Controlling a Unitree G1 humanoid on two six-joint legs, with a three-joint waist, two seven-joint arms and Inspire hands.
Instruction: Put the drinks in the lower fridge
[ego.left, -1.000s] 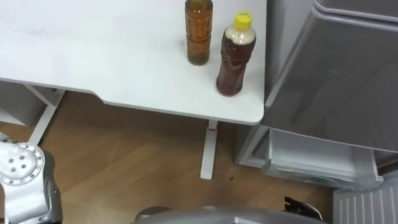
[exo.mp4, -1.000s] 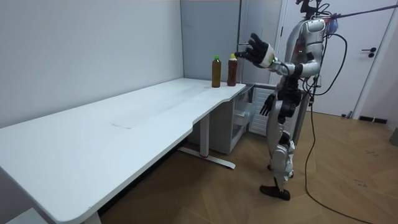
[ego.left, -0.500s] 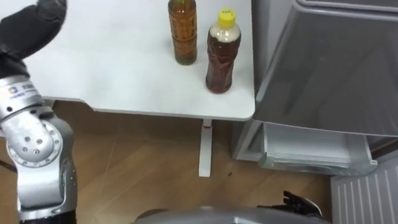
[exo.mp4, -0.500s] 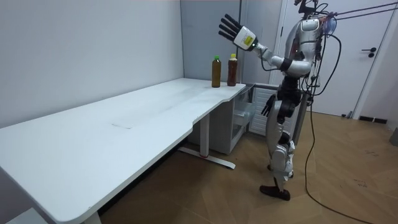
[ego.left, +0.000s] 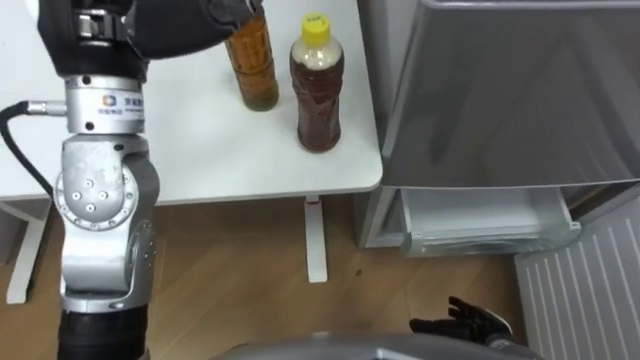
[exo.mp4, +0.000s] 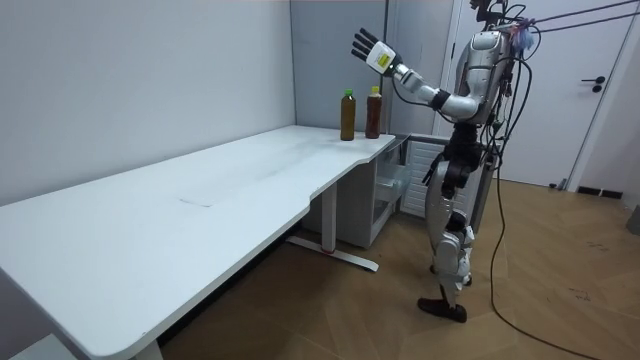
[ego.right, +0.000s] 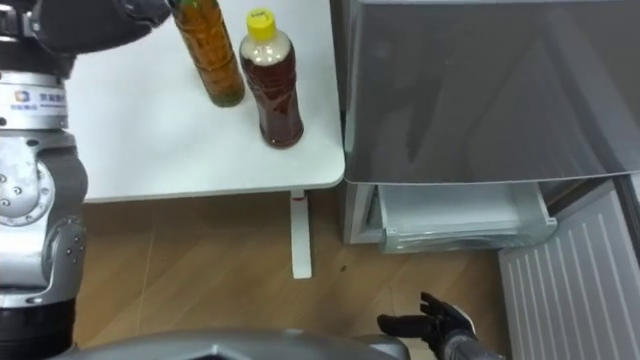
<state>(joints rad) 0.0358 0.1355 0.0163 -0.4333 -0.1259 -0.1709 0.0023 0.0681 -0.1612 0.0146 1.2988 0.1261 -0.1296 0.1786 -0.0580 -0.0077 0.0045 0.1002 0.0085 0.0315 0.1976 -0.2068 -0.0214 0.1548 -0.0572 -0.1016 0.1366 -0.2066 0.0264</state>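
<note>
Green-capped bottle (exo.mp4: 347, 118) and yellow-capped bottle (ego.left: 318, 85) are stood together at the counter (ego.left: 200, 150) corner beside the fridge (ego.left: 500, 90). Left hand (exo.mp4: 365, 45) is held above them, fingers spread; right hand (ego.right: 432, 325) is hung low, relaxed.

No legible text (print too small)

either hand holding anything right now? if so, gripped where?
Nothing held. Left hand open, raised over the bottles; right hand open, low at its side.
</note>
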